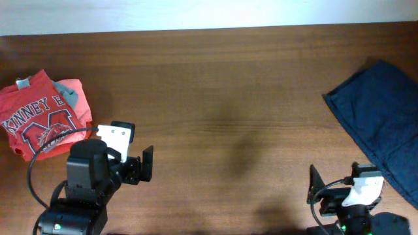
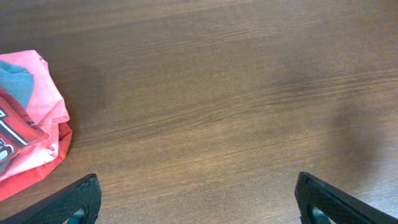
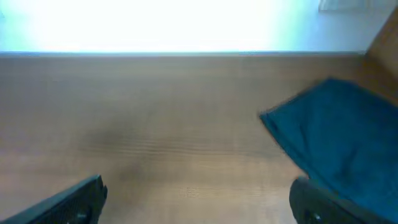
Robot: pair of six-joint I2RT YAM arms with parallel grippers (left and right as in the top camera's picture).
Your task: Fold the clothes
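The red-orange T-shirt (image 1: 39, 121) with white "KINNEY" lettering and a dark-red M logo lies folded at the table's left edge. Its corner shows at the left of the left wrist view (image 2: 18, 134). My left gripper (image 1: 137, 168) is open and empty, just right of the shirt, above bare wood (image 2: 199, 205). My right gripper (image 1: 320, 192) is open and empty near the front right, over bare wood (image 3: 199, 202).
A coral-pink garment (image 1: 72, 88) and a grey top (image 1: 65, 99) lie folded under the T-shirt. A dark navy cloth (image 1: 385, 124) lies spread at the right edge, close to my right gripper's right finger (image 3: 336, 137). The wooden table (image 1: 228, 111) has a white wall behind.
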